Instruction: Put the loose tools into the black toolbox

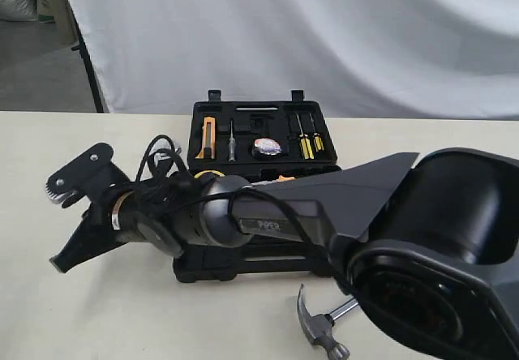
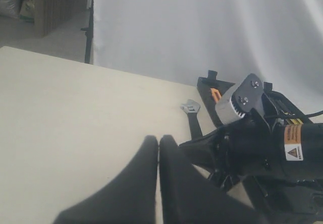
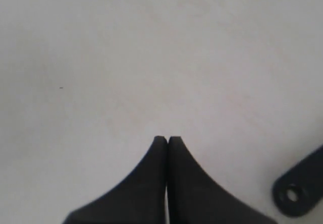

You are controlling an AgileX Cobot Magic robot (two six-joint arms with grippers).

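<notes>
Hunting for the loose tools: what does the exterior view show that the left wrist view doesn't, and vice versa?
Exterior only: the steel claw hammer, its handle partly hidden. Left wrist only: the shut left gripper. Both: the silver-headed adjustable wrench with black handle, lying flat, the open black moulded-plastic toolbox and the right arm stretched across it.

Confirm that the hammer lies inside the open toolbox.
Not right. The hammer lies on the table, outside the open toolbox, as the exterior view shows.
</notes>
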